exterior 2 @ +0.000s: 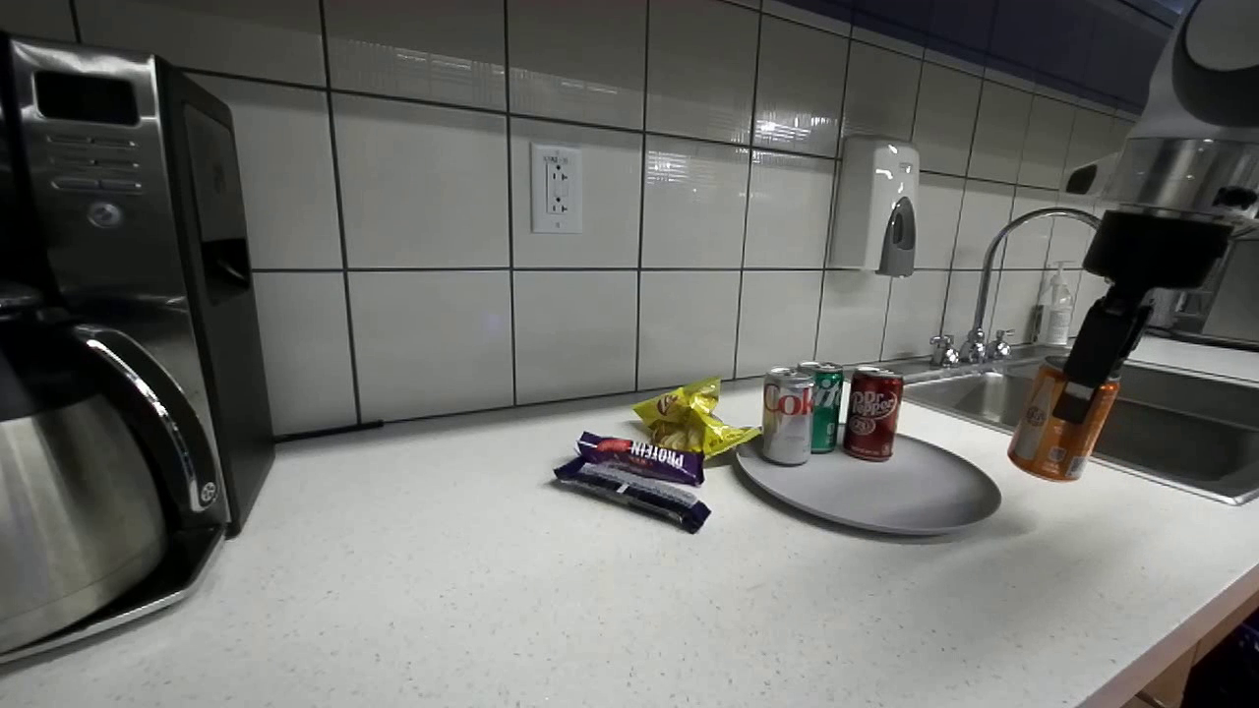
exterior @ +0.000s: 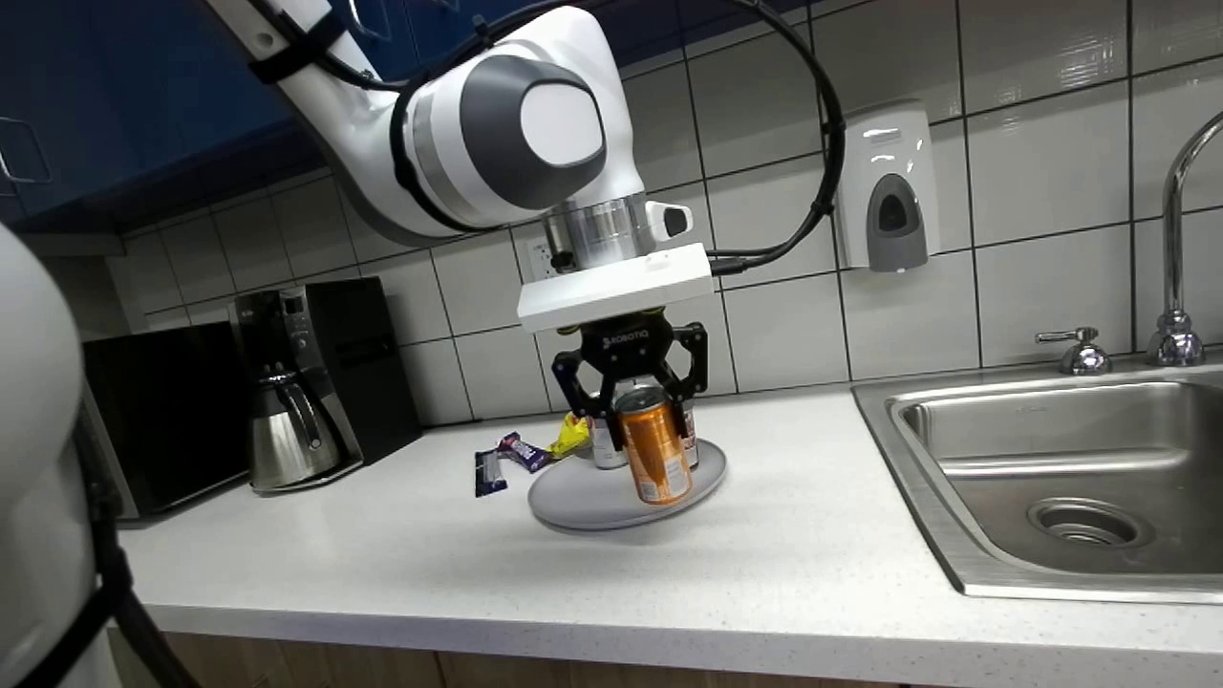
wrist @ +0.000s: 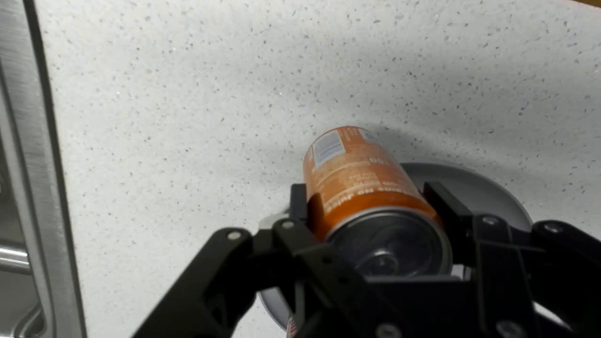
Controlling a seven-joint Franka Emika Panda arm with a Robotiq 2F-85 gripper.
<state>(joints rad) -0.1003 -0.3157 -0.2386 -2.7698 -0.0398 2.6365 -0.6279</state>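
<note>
My gripper [exterior: 652,435] is shut around an orange can [exterior: 654,454], one finger on each side near its top. The can [exterior 2: 1057,433] hangs tilted above the counter, clear of the grey plate [exterior 2: 920,497] and to its right in that exterior view. Its dark lid faces the wrist camera, while the orange can body [wrist: 357,173] slants away. On the plate stand a silver Coke can [exterior 2: 787,423], a green can [exterior 2: 831,413] partly behind it, and a dark red Dr Pepper can [exterior 2: 872,418]. The arm and held can mostly hide these in the other pictures.
Beside the plate lie a yellow bag [exterior 2: 689,423], a purple protein bar [exterior 2: 639,459] and a dark bar [exterior 2: 629,495]. A steel sink [exterior: 1013,478] with a faucet [exterior: 1175,239] is set into the counter. A coffee maker [exterior: 325,373] and a wall dispenser [exterior: 889,191] also show.
</note>
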